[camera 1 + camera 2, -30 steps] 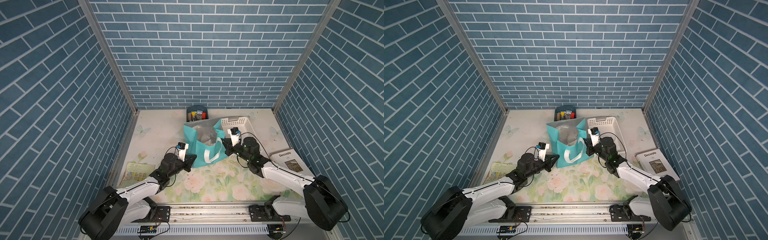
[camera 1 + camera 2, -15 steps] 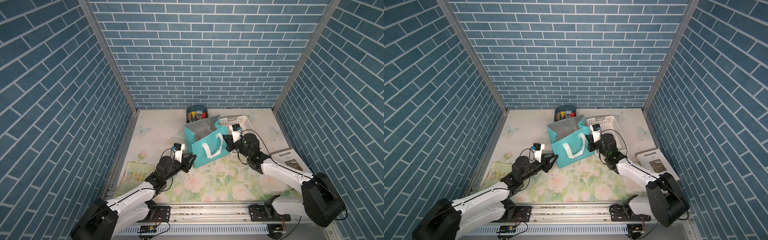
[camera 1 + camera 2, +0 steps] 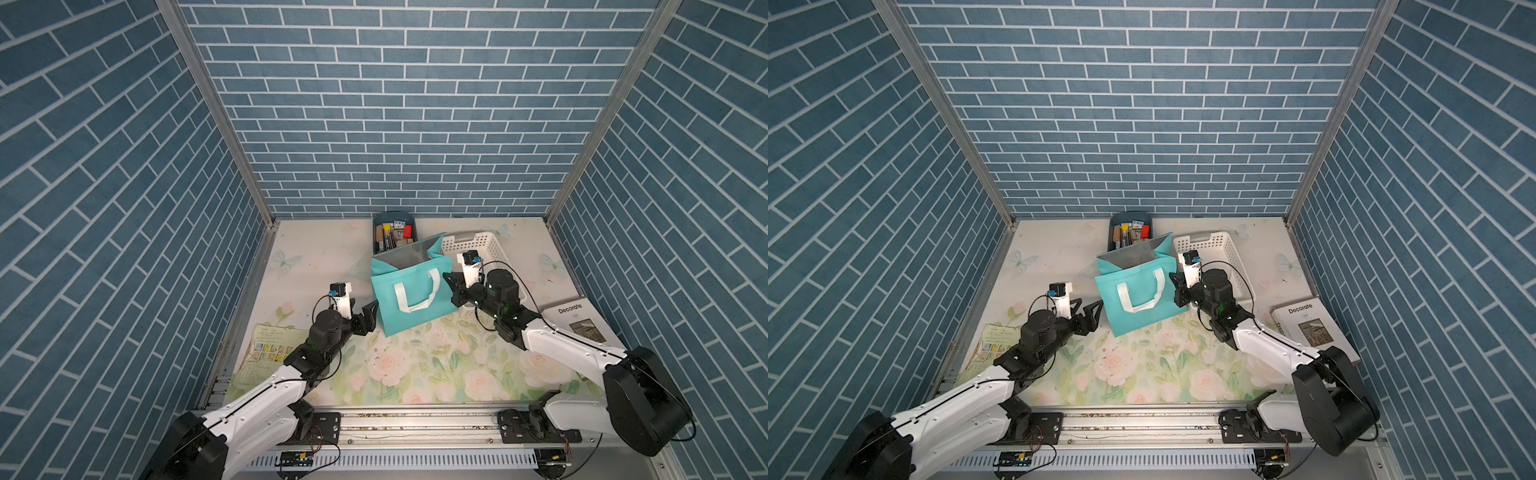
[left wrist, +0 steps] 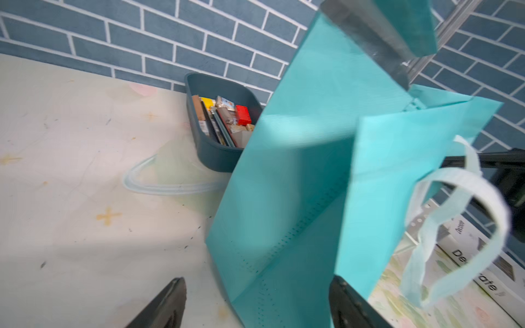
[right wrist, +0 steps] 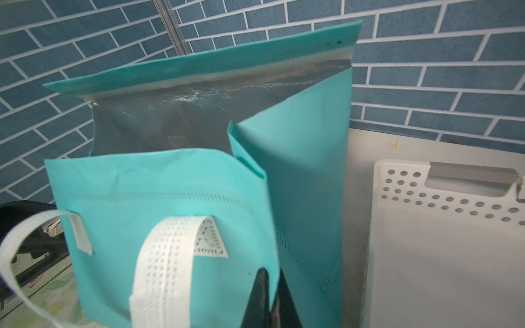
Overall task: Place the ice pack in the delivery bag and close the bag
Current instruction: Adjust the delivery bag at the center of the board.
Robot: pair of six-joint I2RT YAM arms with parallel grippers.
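The teal delivery bag (image 3: pixel 409 291) (image 3: pixel 1133 299) stands upright mid-table, its silver lining showing at the mouth and a white handle hanging on its front. My left gripper (image 3: pixel 365 313) (image 4: pixel 257 281) is open, just short of the bag's lower left corner (image 4: pixel 298 170), holding nothing. My right gripper (image 3: pixel 449 279) (image 5: pixel 271 272) is shut on the right edge of the bag's front panel (image 5: pixel 159 198). The ice pack is out of view in every frame.
A dark blue bin (image 3: pixel 395 232) of small items sits behind the bag at the back wall. A white perforated basket (image 3: pixel 478 245) stands right of the bag. A "Decorate" book (image 3: pixel 582 320) lies at the right, a printed leaflet (image 3: pixel 270 349) at the front left.
My left gripper has let go of the bag's left side, opened wide and drawn back to the left. The bag's mouth has narrowed. The right gripper keeps its grip.
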